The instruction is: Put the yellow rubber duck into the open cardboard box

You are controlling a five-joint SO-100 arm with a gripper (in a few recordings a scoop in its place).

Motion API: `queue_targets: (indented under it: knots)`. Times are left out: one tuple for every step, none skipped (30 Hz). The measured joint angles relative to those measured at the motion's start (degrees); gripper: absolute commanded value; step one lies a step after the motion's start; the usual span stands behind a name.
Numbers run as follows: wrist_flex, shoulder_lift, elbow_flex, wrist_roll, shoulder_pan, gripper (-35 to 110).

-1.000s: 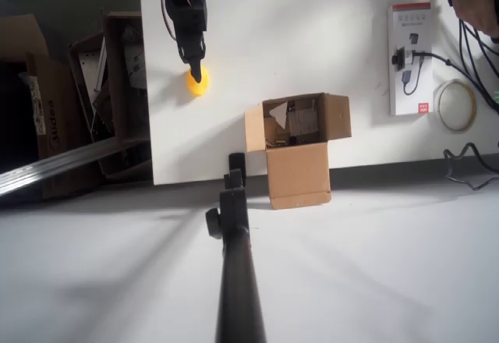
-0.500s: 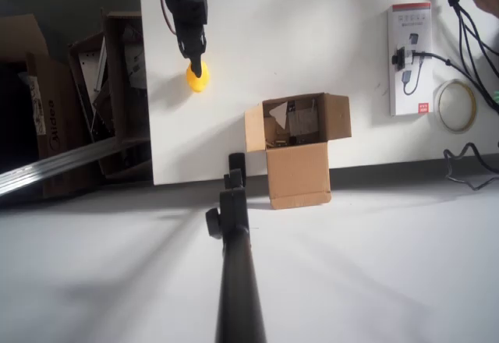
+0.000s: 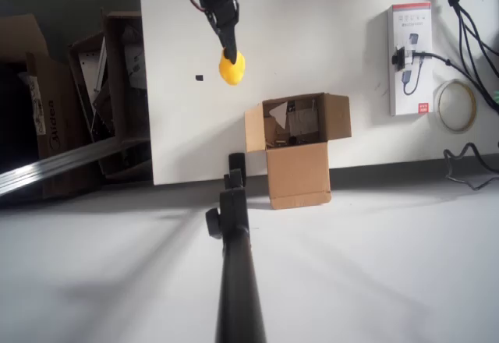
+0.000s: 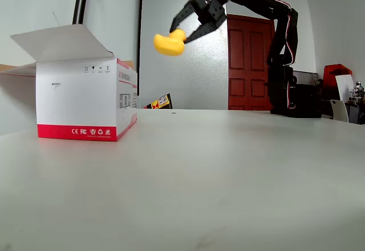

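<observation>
Entry: yellow rubber duck (image 3: 231,68) carried in gripper (image 3: 230,51), short of the open cardboard box (image 3: 297,129).

Overhead view: I logged the duck pinched at the tip of the black arm, over bare white table (image 3: 312,23). The box lay down-picture and to the right of the duck, near but apart, flaps splayed, its mouth facing the camera; I judged the coming move as a carry along that diagonal until the duck sat over the opening. A small dark speck (image 3: 199,78) sat on the table just left of the duck. Fixed view: the gripper (image 4: 183,34) was clamped on the duck (image 4: 169,43), well above the tabletop. The duck's long axis ran roughly level, pointing picture-left towards a white and red carton (image 4: 85,100).
</observation>
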Motion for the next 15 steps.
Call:
queue_targets:
  knots:
    - [0.0, -1.49, -1.85, 0.0, -0.88, 6]
    - [0.0, -3.16, -3.87, 0.0, -1.76, 6]
    - [0.0, -4.75, -5.89, 0.0, -2.72, 6]
    - [0.0, -6.42, -7.91, 0.0, -3.08, 6]
    - [0.0, -8.17, -9.93, 0.0, -3.43, 6]
    - [0.0, -10.11, -12.22, 0.0, -3.43, 6]
    - [0.0, -11.95, -14.24, 0.0, -3.69, 6]
    - [0.0, -13.71, -16.26, 0.0, -4.13, 6]
    - [0.0, -15.47, -18.19, 0.09, -4.57, 6]
    - [0.0, -17.14, -20.13, 0.18, -5.19, 6]
    - [0.0, -18.81, -21.88, 0.18, -5.62, 6]
    - [0.0, -20.39, -23.55, 0.18, -5.89, 7]
    - [0.0, -21.71, -24.87, 0.18, -6.06, 7]
    - [0.09, -22.94, -26.19, 0.18, -6.15, 7]
    - [0.09, -24.08, -27.33, 0.18, -6.33, 7]
